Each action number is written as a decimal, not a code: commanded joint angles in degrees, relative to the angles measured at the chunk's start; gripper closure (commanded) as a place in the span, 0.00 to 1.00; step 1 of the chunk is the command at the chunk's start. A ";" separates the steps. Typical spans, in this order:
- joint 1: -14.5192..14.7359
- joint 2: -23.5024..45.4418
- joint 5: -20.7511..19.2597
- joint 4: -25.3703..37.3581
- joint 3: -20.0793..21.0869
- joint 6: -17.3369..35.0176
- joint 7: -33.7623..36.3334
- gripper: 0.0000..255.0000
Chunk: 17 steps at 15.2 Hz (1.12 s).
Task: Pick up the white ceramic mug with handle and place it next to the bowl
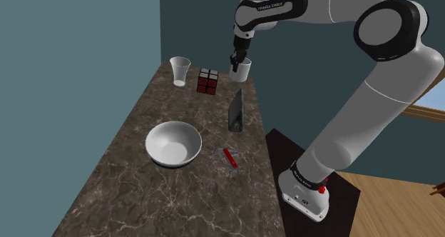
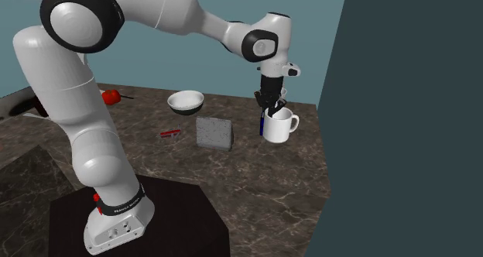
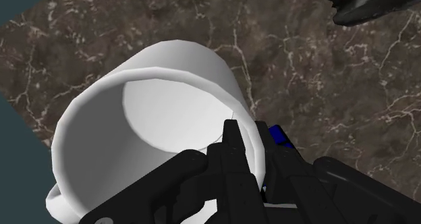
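The white mug is at the far end of the dark marble counter, close to the teal wall. My gripper comes down on it from above and is shut on its rim. In the wrist view one finger is inside the mug and the other outside the wall, gripper. In the second exterior view the mug has its handle pointing to that view's right, under the gripper. The white bowl sits mid-counter, well apart from the mug.
A clear cup and a colour-tiled puzzle cube stand beside the mug towards the shoulder view's left. A grey upright slab stands between mug and bowl. A small red tool lies near the bowl.
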 commanded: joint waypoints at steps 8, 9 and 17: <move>0.09 -1.43 -0.18 5.11 0.08 -6.53 0.06 1.00; 0.10 -1.54 -0.20 5.76 0.09 -7.28 0.06 1.00; 1.82 -6.14 -0.62 4.11 1.99 -10.30 3.75 1.00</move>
